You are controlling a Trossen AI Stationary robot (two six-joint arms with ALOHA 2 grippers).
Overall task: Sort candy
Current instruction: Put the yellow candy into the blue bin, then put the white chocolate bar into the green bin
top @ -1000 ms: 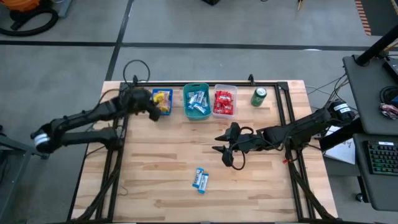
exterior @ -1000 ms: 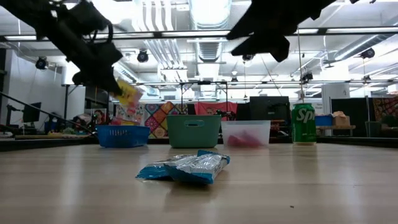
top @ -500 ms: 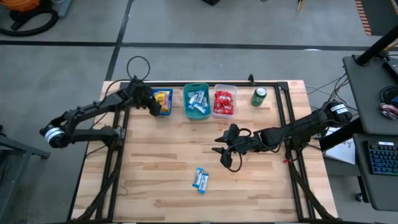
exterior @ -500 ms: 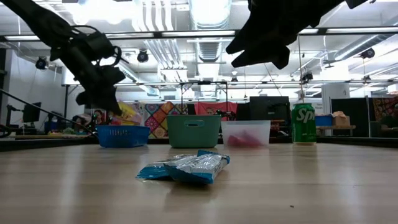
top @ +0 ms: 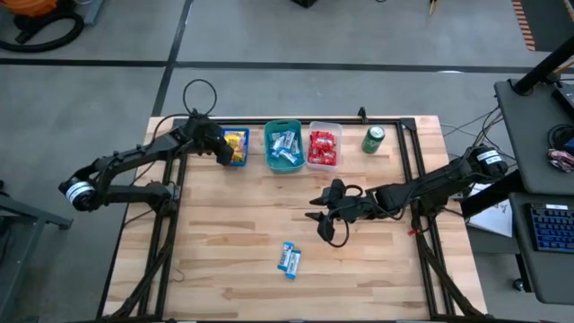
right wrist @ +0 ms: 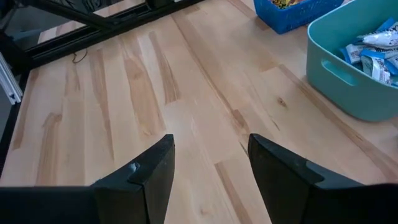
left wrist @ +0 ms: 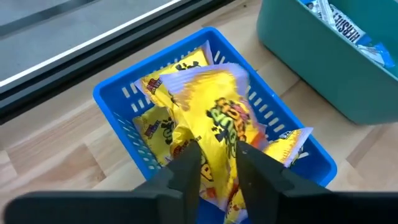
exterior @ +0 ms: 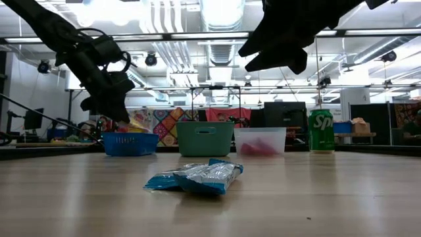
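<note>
The left gripper is down over the blue basket at the far edge of the tabletop, towards the far-left corner, and its two fingers stand a little apart with a yellow candy packet lying between and under them; whether they grip that packet or have let it go, I cannot tell. The basket is heaped with yellow packets (crumpled, overlapping, right up to the rim). Just beside it along the far edge sits the teal bin, holding light blue-white packets, then the clear bin with the red candy, and past that a green soda can, upright, near the far-right corner.

Out over the middle of the tabletop hangs the right gripper, fingers about half open with nothing between them, only bare wood below in its wrist view. And two light blue-white packets lie side by side, touching, on the wood towards the near edge, well apart from all three bins and from both grippers
</note>
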